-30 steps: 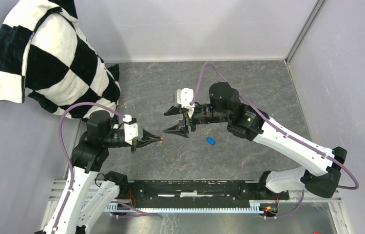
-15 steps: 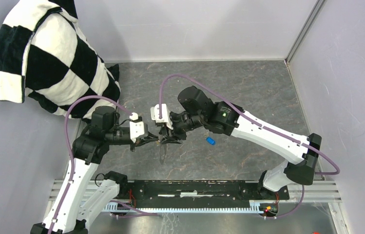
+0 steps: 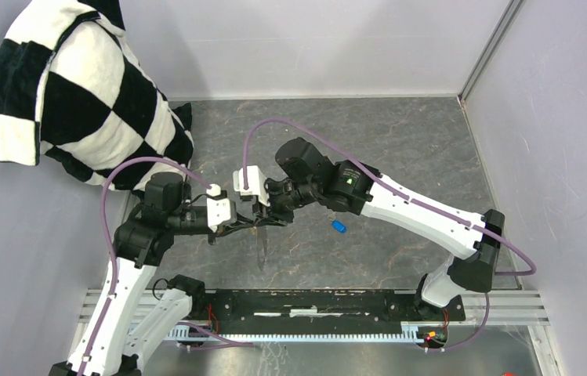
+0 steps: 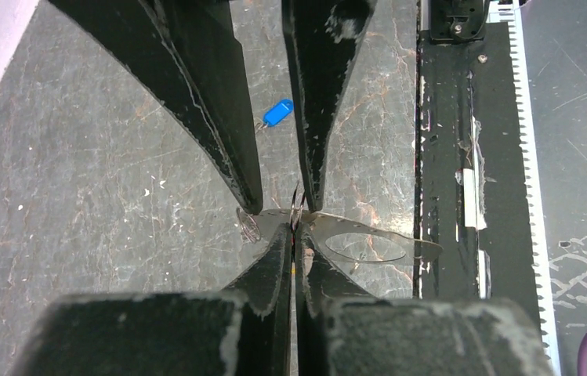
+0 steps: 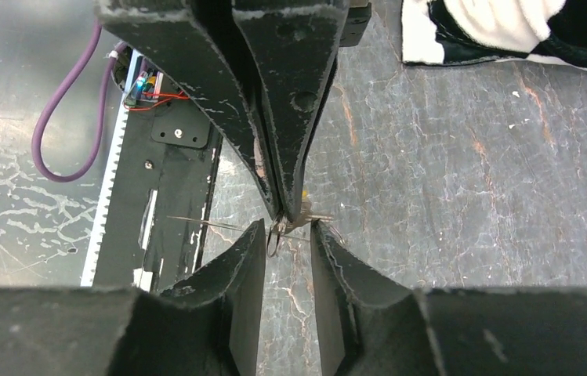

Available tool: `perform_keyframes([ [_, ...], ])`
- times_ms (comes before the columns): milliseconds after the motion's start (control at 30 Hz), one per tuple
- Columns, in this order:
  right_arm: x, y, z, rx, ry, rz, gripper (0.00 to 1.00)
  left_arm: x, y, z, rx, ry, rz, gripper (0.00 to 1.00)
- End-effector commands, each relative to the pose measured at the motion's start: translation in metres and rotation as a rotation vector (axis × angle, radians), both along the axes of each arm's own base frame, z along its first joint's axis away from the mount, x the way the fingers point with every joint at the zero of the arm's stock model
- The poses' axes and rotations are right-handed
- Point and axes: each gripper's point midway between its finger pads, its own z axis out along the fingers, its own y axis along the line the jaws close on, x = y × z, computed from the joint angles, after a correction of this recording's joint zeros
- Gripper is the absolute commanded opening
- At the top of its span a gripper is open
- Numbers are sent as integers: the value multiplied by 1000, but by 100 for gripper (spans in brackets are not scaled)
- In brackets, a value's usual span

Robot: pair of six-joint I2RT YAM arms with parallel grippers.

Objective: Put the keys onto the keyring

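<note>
My left gripper (image 3: pixel 249 226) is shut; in the left wrist view (image 4: pixel 296 232) a speck of the yellow key (image 4: pixel 292 270) shows between its pads. The grey keyring (image 3: pixel 261 249) hangs from its tips and shows as a thin flat loop (image 4: pixel 368 245). It is a thin line in the right wrist view (image 5: pixel 196 223). My right gripper (image 3: pixel 263 220) is open and empty. Its fingers (image 4: pixel 235 133) straddle the left gripper's tips (image 5: pixel 284 213). The blue key (image 3: pixel 338 226) lies on the table to the right, also seen in the left wrist view (image 4: pixel 277 113).
A black-and-white checkered cloth (image 3: pixel 78 94) lies heaped at the back left. The black base rail (image 3: pixel 313 301) runs along the near edge. Grey walls close the table (image 3: pixel 400 149) at the back and right.
My right arm has swung left to the left gripper, and its open fingers now straddle the left tips. The keyring now shows hanging below the left gripper. The blue key has not moved.
</note>
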Motion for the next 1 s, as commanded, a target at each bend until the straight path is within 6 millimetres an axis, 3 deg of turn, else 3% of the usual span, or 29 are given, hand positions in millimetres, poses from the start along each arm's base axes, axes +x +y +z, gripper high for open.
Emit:
perform_keyframes([
  [0,1,8,16,34,-25,5,32,-2,-3,25,-31,-125,-46,2],
  [100,3,9,15,31,-26,-3,25,-4,-3,27,-37,-136,-54,2],
  [267,5,9,16,31,-32,-14,1,-11,-4,31,-55,-161,-83,2],
  [333,9,8,19,47,-44,-33,0,-16,-6,36,-73,-170,-105,6],
  [433,12,5,34,116,-36,-48,0,-21,-8,45,-103,-172,-122,34],
  [500,11,4,47,205,-23,-36,0,-20,-9,49,-124,-172,-109,42],
  [733,-17,-14,82,601,40,19,0,-19,-8,52,-138,-214,-94,46],
  [967,-26,-19,97,759,96,23,0,-14,-13,59,-209,-170,-57,54],
])
